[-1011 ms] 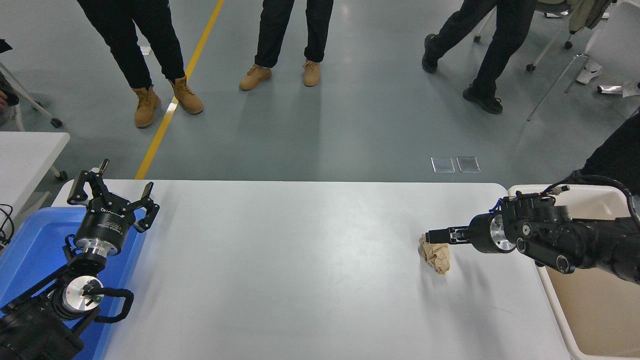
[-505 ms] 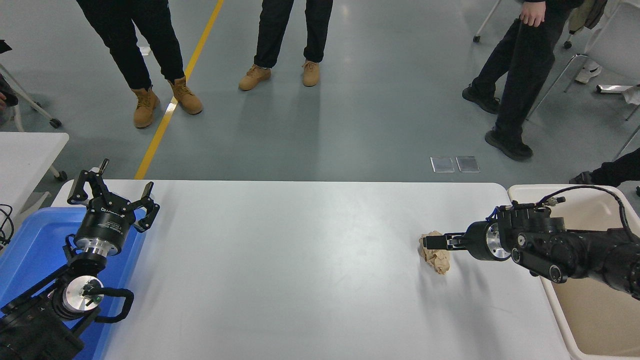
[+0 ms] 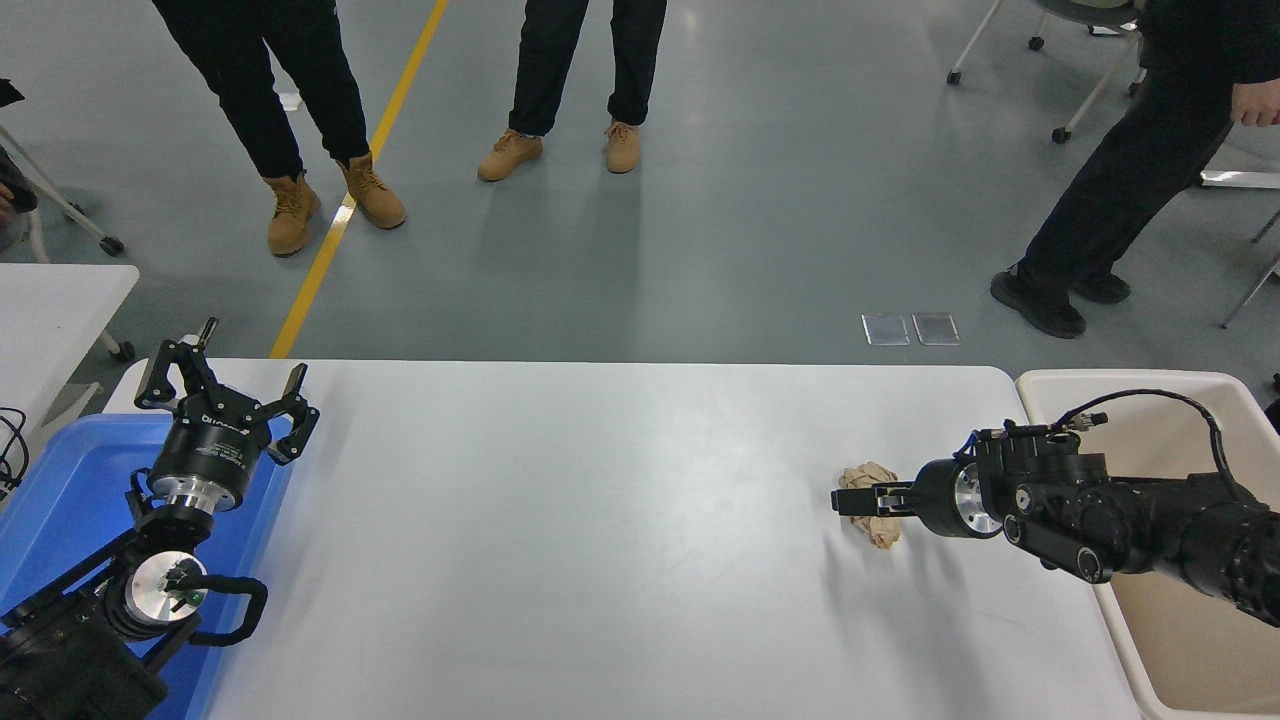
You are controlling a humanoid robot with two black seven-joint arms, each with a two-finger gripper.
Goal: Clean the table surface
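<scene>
Table surface (image 3: 600,520): right gripper (image 3: 850,499) partly hides crumpled brown paper (image 3: 880,528).

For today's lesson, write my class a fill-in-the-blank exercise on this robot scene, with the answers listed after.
1. The crumpled paper ball lying on the table surface is ____ in colour.
2. The right gripper is right at the paper ball, and the beige bin stands at the table's ____ end.
3. The left gripper is parked above a ____ tray.

Answers: brown; right; blue
</scene>
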